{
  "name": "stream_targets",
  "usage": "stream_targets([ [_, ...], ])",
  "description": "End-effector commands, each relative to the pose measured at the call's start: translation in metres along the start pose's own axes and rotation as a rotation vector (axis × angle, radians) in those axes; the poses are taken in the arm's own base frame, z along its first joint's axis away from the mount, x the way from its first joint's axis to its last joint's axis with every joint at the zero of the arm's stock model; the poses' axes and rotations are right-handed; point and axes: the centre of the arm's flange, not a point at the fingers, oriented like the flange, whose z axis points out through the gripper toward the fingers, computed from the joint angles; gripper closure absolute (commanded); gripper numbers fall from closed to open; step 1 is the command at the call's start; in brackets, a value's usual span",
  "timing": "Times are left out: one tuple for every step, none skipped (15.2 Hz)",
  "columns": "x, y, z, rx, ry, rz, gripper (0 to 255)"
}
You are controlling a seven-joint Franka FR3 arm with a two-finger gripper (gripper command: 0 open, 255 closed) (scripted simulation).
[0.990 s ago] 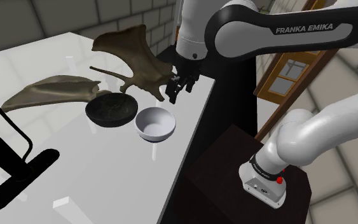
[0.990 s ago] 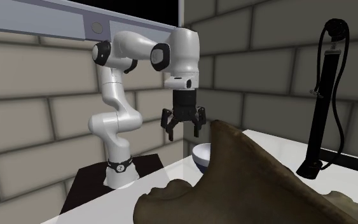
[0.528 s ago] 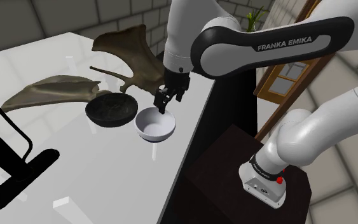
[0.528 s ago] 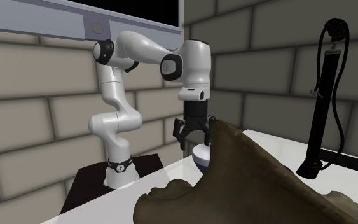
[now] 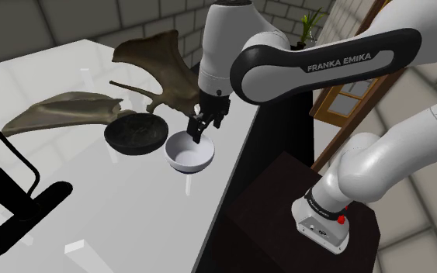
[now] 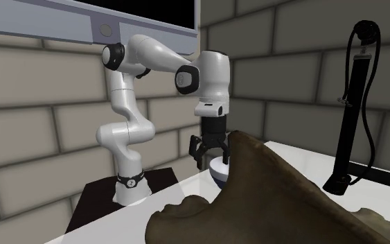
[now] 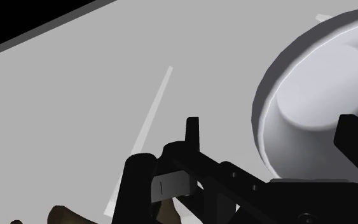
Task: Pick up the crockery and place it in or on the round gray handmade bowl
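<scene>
A white bowl [image 5: 189,152] stands on the pale table [image 5: 77,194] near its edge beside the stand. A dark round bowl [image 5: 135,134] sits right beside it on the shoulder view's left, their rims almost touching. My gripper [image 5: 199,132] hangs open over the white bowl's far rim. In the wrist view the white bowl [image 7: 323,95] has one finger just outside its wall and the other over its inside, so its rim lies between them, unclasped by the gripper [image 7: 273,137]. In the second exterior view the gripper [image 6: 209,154] is low over the half-hidden white bowl [image 6: 219,168].
Large brown driftwood-like pieces [image 5: 158,70] lie behind both bowls, and one [image 6: 283,201] blocks the second exterior view's foreground. A tall black pump-like stand [image 5: 22,202] occupies the table's near left. The table edge [image 5: 236,167] runs close to the white bowl.
The gripper has moved toward the shoulder view's left and come down from above the table edge to the white bowl's rim, staying open. Neither bowl has moved.
</scene>
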Motion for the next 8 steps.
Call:
stream_targets([
  [0.0,0.0,0.0001,0.0,0.0,0.0,0],
  [0.0,0.0,0.0,0.0,0.0,0.0,0],
  [0.0,0.0,0.0,0.0,0.0,0.0,0],
  [0.0,0.0,0.0,0.0,0.0,0.0,255],
  [0.0,0.0,0.0,0.0,0.0,0.0,255],
  [0.0,0.0,0.0001,0.0,0.0,0.0,255],
  [0.0,0.0,0.0001,0.0,0.0,0.0,255],
  [0.0,0.0,0.0001,0.0,0.0,0.0,255],
])
